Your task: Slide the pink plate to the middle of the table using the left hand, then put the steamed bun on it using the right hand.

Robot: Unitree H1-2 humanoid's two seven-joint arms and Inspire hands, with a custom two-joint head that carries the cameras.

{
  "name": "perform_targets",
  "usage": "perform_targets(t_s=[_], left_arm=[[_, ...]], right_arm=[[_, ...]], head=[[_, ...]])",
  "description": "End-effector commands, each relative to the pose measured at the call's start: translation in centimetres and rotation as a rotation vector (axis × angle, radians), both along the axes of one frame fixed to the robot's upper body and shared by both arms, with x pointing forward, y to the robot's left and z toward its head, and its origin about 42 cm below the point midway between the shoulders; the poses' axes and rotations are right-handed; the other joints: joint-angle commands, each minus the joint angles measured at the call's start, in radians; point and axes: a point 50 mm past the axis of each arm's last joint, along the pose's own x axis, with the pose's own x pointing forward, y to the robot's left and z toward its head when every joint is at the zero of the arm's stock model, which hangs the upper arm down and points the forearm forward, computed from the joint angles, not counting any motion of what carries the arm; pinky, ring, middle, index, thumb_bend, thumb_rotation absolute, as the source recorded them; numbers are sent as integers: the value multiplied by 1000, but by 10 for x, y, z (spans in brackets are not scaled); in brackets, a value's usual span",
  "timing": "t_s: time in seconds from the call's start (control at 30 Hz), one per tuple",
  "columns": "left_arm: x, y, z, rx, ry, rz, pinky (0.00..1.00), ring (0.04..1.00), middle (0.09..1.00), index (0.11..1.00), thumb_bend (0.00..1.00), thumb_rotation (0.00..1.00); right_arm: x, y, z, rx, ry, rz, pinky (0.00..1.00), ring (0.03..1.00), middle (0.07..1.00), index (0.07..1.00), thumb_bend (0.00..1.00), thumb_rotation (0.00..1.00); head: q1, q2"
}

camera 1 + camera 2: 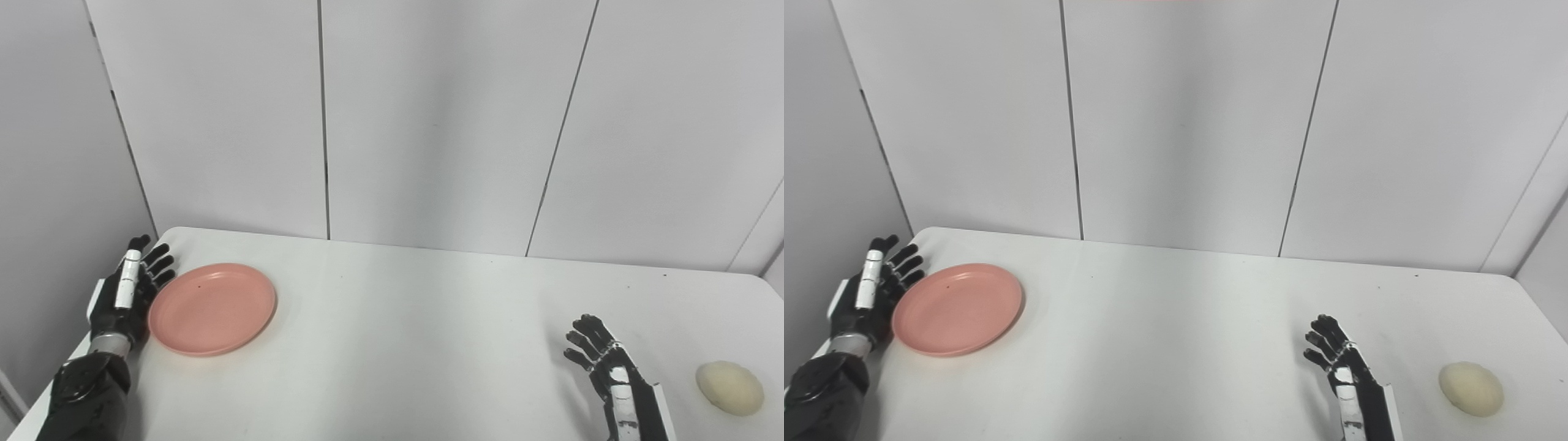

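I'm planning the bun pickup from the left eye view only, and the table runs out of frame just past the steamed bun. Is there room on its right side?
Observer: Yes. The right eye view shows a wider strip of bare table to the right of the steamed bun.
Operator: Can you see the table's right edge there?
Observer: More of it. It runs on toward the near side and stays well to the right of the bun until it leaves the frame.
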Motion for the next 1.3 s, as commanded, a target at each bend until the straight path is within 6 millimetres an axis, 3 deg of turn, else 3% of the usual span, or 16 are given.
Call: perform_targets(t_s=[0.0, 0.4, 0.53, 0.7, 0.8, 1.27], left_arm=[[6, -2, 15, 21, -38, -5, 826, 852, 855, 890, 762, 813], [6, -32, 16, -10, -31, -91, 837, 849, 849, 889, 815, 813], [10, -48, 22, -5, -39, -142, 849, 850, 850, 906, 810, 833], [14, -68, 27, 10, -40, -178, 791, 823, 833, 884, 820, 821], [16, -79, 28, 20, -37, -216, 795, 835, 849, 886, 780, 838], [22, -134, 18, 26, -10, -312, 794, 827, 846, 878, 775, 815]], right_arm=[[-16, 5, -30, 44, 115, -6, 786, 825, 849, 837, 734, 946], [-13, 5, -32, 30, 118, -10, 774, 812, 843, 833, 749, 949], [-14, 7, -31, 33, 120, -5, 780, 821, 847, 837, 746, 951], [-15, 10, -29, 26, 117, -6, 773, 812, 844, 833, 744, 957], [-17, 11, -27, 19, 116, -8, 760, 810, 845, 840, 749, 968], [-17, 16, -25, 17, 112, -8, 753, 804, 840, 835, 710, 975]], head=[[1, 1], [-2, -2], [-8, -2], [-17, 0], [-20, 1], [-43, 6]])
